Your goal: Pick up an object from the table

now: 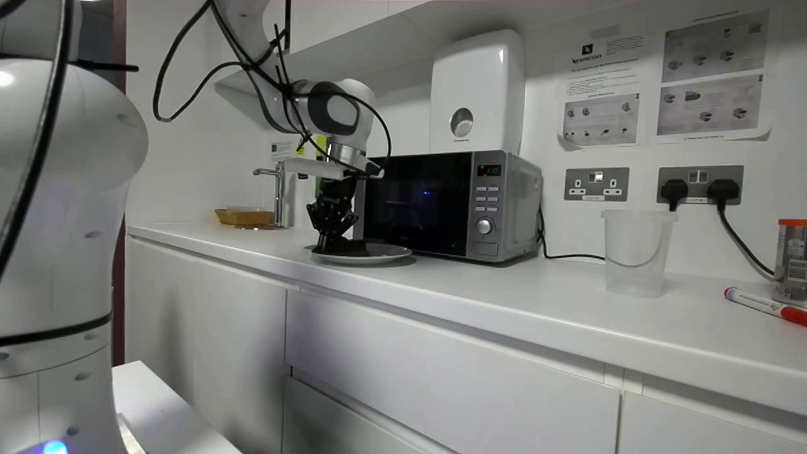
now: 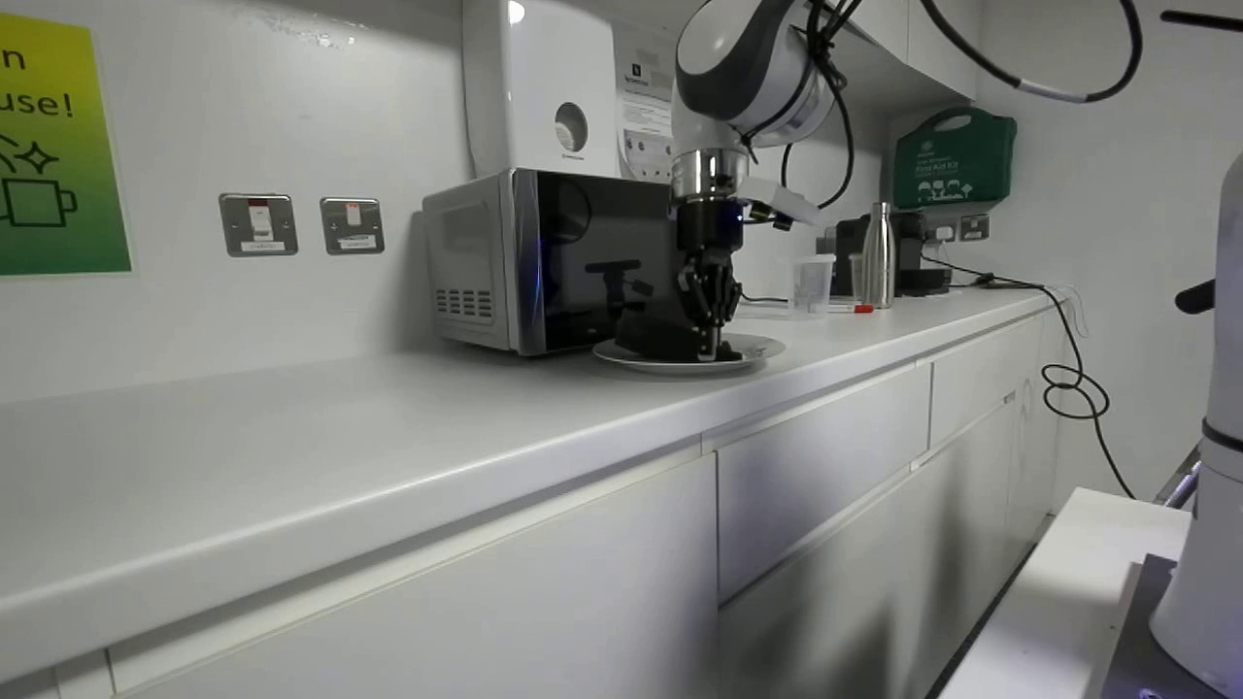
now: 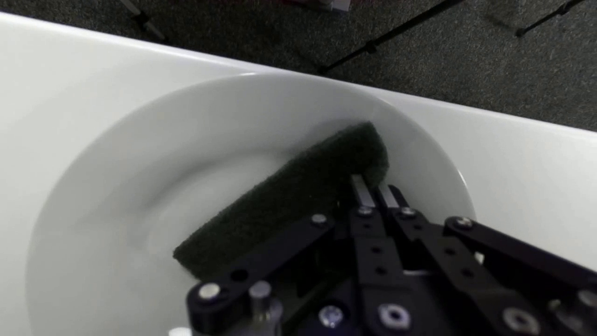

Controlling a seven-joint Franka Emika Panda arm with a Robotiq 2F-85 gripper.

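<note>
1. In the wrist view, a blackish-green, fuzzy oblong object (image 3: 289, 191) is lying in a round, pale grey plate (image 3: 107, 154), slanting from the lower left up towards the upper right.
2. A black, jointed pincer (image 3: 370, 181) is filling the lower right of that view; its two slim jaws are standing close together at the object's upper-right end. Whether they are gripping the object, I cannot tell.
3. The plate is resting on a long, white worktop (image 1: 555, 284), near its front edge; in both exterior views the pincer is pointing down over the plate.
4. In an exterior view, a boxy silver-and-black microwave (image 1: 416, 205) is standing at the centre, just behind the plate. Farther right, a clear plastic cup (image 1: 637, 255) is standing upright, and a red-and-white marker pen (image 1: 763, 304) is lying at the edge.
5. In an exterior view, a tall silvery bottle (image 2: 879, 260) is standing right of centre, and a green first-aid case (image 2: 957, 160) is hanging at the upper right.
</note>
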